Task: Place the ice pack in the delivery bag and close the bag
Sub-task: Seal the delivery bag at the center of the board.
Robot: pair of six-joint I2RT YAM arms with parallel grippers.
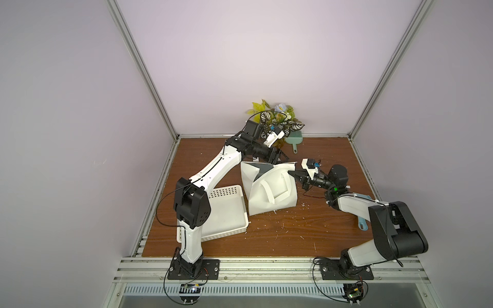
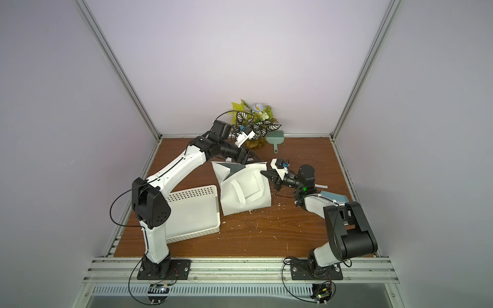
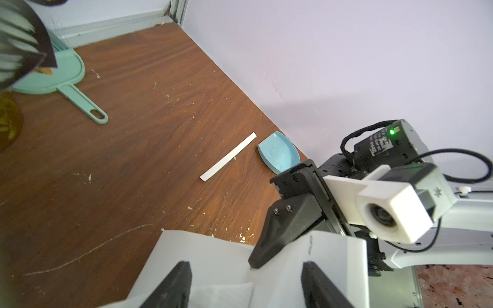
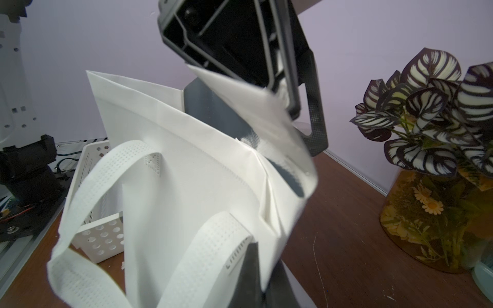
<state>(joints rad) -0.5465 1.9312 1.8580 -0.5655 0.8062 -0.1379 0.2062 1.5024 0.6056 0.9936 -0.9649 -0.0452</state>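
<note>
In both top views the right gripper (image 1: 292,174) (image 2: 264,174) is clamped on the rim of the delivery bag (image 1: 269,192) (image 2: 245,194), and the left gripper (image 1: 278,159) (image 2: 246,158) hangs over its mouth. In the left wrist view, the left jaws stand apart. In the right wrist view, a white flap of the bag, blurred, sits at the bag's mouth just under the left gripper.

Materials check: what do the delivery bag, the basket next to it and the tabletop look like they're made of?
delivery bag: looks like matte white non-woven fabric; it creases softly, and the strap handles carry embossed dots. The lining is smooth grey, maybe foil.
basket: rigid white plastic with moulded round holes.
tabletop: brown wood grain, satin finish; veneer or laminate, can't tell.
</note>
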